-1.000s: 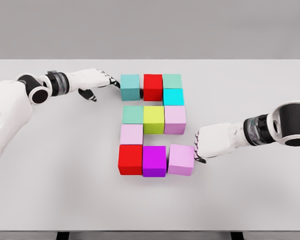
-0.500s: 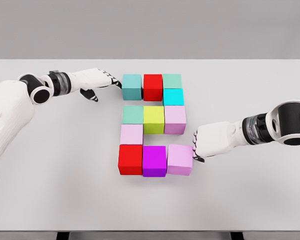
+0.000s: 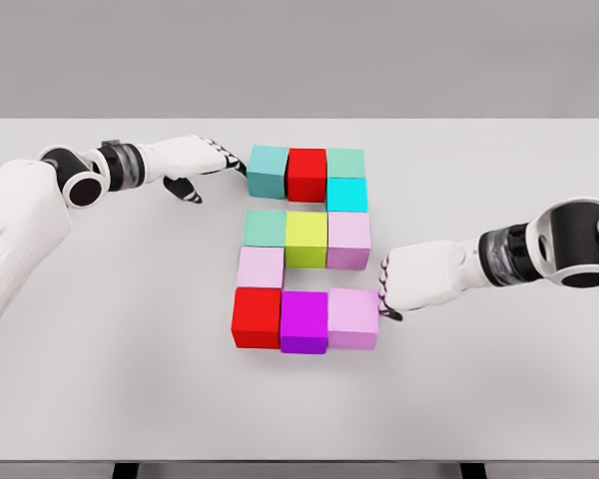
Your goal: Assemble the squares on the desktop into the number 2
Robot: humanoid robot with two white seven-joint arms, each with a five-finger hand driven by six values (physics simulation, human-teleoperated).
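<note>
While the eleven squares are sitting close together in the shape of a 2 at the middle of the white table (image 3: pixel 100 379), both hands are working at its outer edges. The left hand (image 3: pixel 195 160) is reaching in from the left with fingers extended and relaxed, holding nothing; its fingertips are touching the left face of the teal square (image 3: pixel 268 171) at the top-left corner. The right hand (image 3: pixel 414 282) is arriving from the right with fingers loosely curled, grasping nothing, its knuckles resting against the right face of the pink square (image 3: pixel 352 318) at the bottom-right corner.

The top row is reading teal, red square (image 3: pixel 306 175), green; the bottom row is reading red, magenta square (image 3: pixel 304 321), pink.

Judged risks from here:
- Excess push from either hand is likely to shift a whole row sideways, breaking alignment with the middle row.
- An off-centre push is likely to rotate a corner square and open a gap.
- A finger dragging on withdrawal could pull a square out of line.
</note>
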